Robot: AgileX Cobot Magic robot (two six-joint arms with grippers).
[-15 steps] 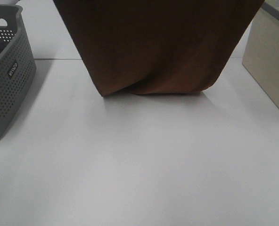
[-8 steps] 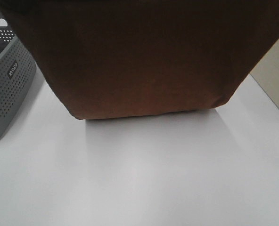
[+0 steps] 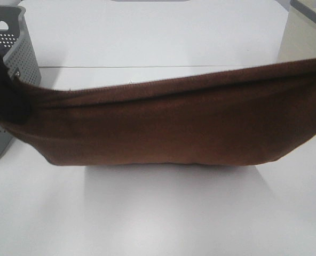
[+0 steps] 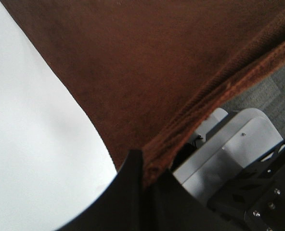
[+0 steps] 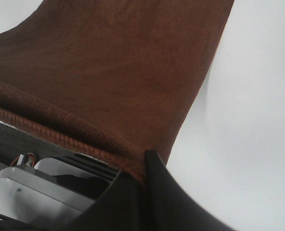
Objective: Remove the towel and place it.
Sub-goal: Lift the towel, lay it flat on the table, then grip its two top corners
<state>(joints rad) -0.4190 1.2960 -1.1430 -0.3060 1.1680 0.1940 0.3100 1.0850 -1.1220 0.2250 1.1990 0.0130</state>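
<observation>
While your left gripper (image 4: 142, 174) and right gripper (image 5: 143, 164) each pinch its hemmed top edge, you've got the towel (image 3: 163, 128) hanging stretched between them, low over the white table (image 3: 163, 218).

No text, label, brand, number or sign can be read in any of the views. A pale speck is seen on the wall of the grey perforated plastic basket (image 3: 24, 56), right at the edge of the dark brown plush towel (image 3: 163, 128), but it cannot be made out.

The towel (image 3: 163, 133) now hangs lower; stretched wider.
</observation>
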